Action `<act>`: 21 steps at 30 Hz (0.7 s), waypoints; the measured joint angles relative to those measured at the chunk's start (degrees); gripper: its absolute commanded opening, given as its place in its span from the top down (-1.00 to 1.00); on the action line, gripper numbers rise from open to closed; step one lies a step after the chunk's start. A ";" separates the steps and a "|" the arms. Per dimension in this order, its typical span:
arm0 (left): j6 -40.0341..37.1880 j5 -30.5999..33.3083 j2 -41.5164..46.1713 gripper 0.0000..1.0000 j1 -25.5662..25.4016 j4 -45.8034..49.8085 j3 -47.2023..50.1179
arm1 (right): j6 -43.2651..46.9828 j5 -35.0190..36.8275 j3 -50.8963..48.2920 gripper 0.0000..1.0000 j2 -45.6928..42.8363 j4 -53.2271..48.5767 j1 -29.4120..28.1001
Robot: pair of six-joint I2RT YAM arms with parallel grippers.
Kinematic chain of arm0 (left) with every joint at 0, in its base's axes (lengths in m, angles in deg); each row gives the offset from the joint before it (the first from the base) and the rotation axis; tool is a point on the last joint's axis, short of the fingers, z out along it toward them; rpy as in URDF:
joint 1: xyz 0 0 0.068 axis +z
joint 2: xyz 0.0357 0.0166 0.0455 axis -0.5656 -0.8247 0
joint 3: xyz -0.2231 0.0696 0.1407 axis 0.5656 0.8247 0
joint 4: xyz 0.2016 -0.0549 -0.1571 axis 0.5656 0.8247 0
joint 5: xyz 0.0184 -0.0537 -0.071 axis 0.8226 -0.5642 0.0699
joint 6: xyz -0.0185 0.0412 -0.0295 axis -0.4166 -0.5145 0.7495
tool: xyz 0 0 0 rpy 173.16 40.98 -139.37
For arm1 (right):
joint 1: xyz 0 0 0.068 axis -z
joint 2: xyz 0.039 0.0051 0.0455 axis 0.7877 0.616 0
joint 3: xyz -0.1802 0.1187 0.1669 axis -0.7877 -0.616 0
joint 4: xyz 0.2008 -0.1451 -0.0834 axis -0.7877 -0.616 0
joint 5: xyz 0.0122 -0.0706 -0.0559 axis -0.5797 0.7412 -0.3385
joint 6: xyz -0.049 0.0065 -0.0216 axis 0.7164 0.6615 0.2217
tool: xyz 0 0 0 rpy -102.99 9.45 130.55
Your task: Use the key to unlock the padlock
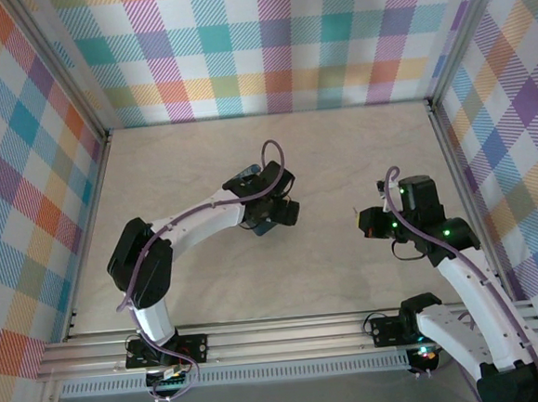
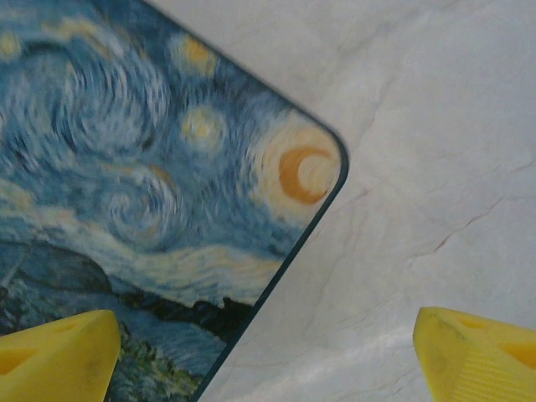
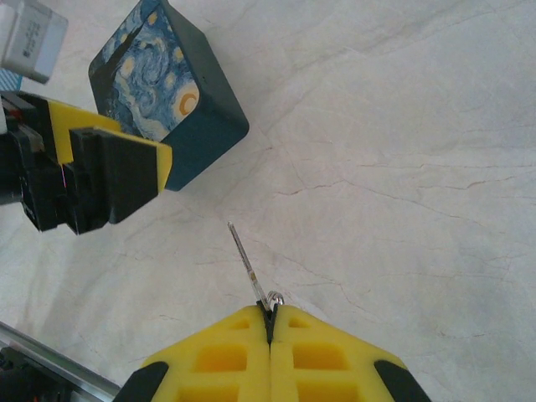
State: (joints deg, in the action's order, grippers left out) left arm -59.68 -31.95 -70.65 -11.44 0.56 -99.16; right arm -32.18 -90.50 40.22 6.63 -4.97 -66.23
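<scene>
My right gripper (image 3: 270, 311) is shut on the key (image 3: 248, 261), a thin silvery sliver that sticks out from the fingertips above the table, tilted up and to the left. Seen from above, the right gripper (image 1: 369, 223) is right of centre and points left. My left gripper (image 2: 268, 360) is open, its yellow fingertips (image 2: 67, 356) spread over a corner of the starry-night box (image 2: 151, 167). In the right wrist view the box (image 3: 159, 84) lies at upper left with the left gripper (image 3: 109, 180) beside it. The padlock is out of view.
The pale marbled table (image 1: 340, 158) stretches between the two grippers and behind them. Plaid walls (image 1: 266, 43) close the back and both sides. A metal rail (image 1: 289, 334) runs along the near edge by the arm bases.
</scene>
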 measured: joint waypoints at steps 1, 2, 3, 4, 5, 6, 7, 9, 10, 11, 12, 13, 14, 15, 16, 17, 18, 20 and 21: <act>0.00 -0.02 -0.02 -0.80 -0.15 0.50 0.31 | 0.00 0.04 0.00 0.94 0.31 0.00 0.00; -0.02 -0.04 -0.07 -0.79 -0.28 0.66 0.50 | 0.00 0.13 0.00 0.94 0.57 0.00 0.00; -0.02 -0.04 -0.07 -0.79 -0.48 0.85 0.61 | 0.00 0.13 0.00 0.94 0.76 0.00 0.00; -0.04 -0.15 -0.17 -0.79 -0.70 1.05 0.63 | 0.00 0.15 0.00 0.94 0.96 0.02 0.00; -0.11 -0.28 -0.31 -0.78 -0.90 1.03 0.63 | 0.00 0.13 0.00 0.94 1.05 0.02 0.00; -0.22 -0.44 -0.57 -0.78 -1.11 0.98 0.63 | -0.02 0.13 0.00 0.94 1.09 0.02 0.00; -0.33 -0.63 -0.87 -0.77 -1.29 0.98 0.63 | -0.02 0.13 0.00 0.94 1.09 0.04 0.00; -0.66 -0.24 -1.25 -0.75 -1.51 0.90 0.61 | -0.02 0.13 0.00 0.94 1.09 0.04 0.00; -0.68 -0.26 -1.25 -0.75 -1.51 0.90 0.61 | -0.02 0.13 0.00 0.94 1.09 0.04 0.00; -0.70 -0.24 -1.29 -0.75 -1.62 0.83 0.61 | -0.02 0.13 0.00 0.94 1.09 0.04 0.00; -0.74 -0.26 -1.38 -0.74 -1.73 0.61 0.61 | -0.02 0.13 0.00 0.94 1.09 0.04 0.00; -0.76 -0.26 -1.49 -0.74 -1.90 0.28 0.55 | -0.04 0.13 0.00 0.94 1.09 0.04 0.00; -0.81 -0.28 -1.70 -0.74 -2.21 -0.11 0.48 | -0.04 0.11 0.00 0.94 1.11 0.04 0.00; -0.81 -0.33 -1.84 -0.74 -2.58 -0.55 0.44 | -0.04 0.11 0.00 0.94 1.16 0.07 0.00; -0.81 -0.42 -1.97 -0.73 -2.91 -0.90 0.37 | -0.04 0.02 0.00 0.94 1.25 0.07 0.04; -0.79 -0.76 -2.14 -0.73 -3.30 -1.44 0.22 | -0.04 -0.11 -0.04 0.94 1.36 0.20 0.11; -0.66 -1.31 -2.36 -0.73 -3.72 -1.88 -0.02 | -0.07 -0.35 -0.20 0.94 1.36 0.46 0.26; -0.48 -2.43 -2.84 -0.73 -4.35 -2.97 -0.52 | -0.20 -0.96 -0.66 0.94 1.36 1.03 0.79; -0.31 -3.08 -3.17 -0.73 -4.68 -3.45 -0.94 | -0.22 -1.22 -0.94 0.94 1.36 1.29 1.03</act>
State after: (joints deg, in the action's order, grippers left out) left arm -59.98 -35.03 -73.82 -16.12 -2.89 -100.10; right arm -32.40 -91.72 39.28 7.99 -3.68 -65.21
